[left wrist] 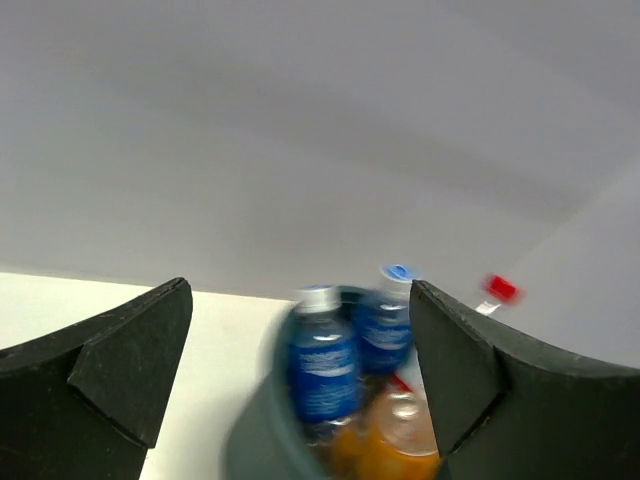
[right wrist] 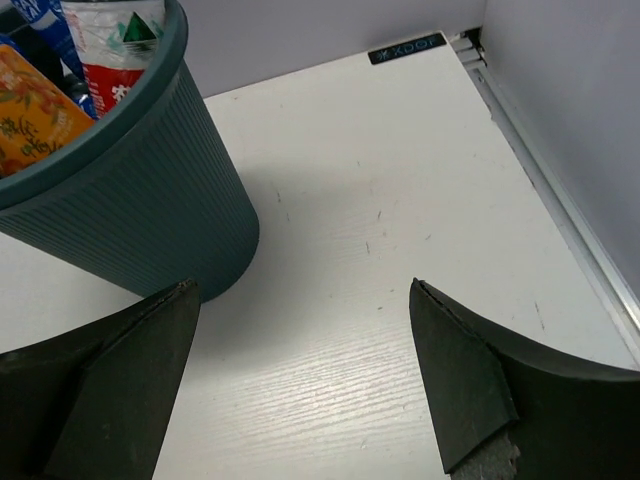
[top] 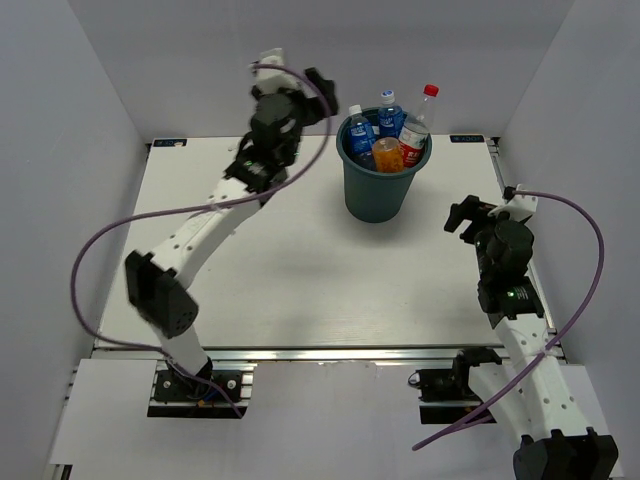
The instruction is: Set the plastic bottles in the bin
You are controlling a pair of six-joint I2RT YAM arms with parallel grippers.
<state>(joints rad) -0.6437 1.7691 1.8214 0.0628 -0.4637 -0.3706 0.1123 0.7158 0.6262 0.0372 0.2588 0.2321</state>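
Left hand [top: 326, 98] released, nothing in it, raised just left of the bin [top: 375, 195] rim. Right hand [top: 458, 218] released, nothing in it, over the desk [top: 300, 260] right of the bin. Visible inside the bin: two blue-label bottles [top: 361, 131], orange bottle [top: 387, 154], red-cap bottle [top: 416, 128] poking highest.

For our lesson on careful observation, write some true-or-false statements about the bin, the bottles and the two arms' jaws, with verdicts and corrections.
1. The dark teal ribbed plastic bin stands upright on the white table. True.
2. The bin is empty. False: several bottles stand in it, among them a clear red-capped plastic bottle.
3. An orange-filled plastic bottle sits inside the bin. True.
4. The right arm's jaws grip a bottle. False: they stand open, holding nothing.
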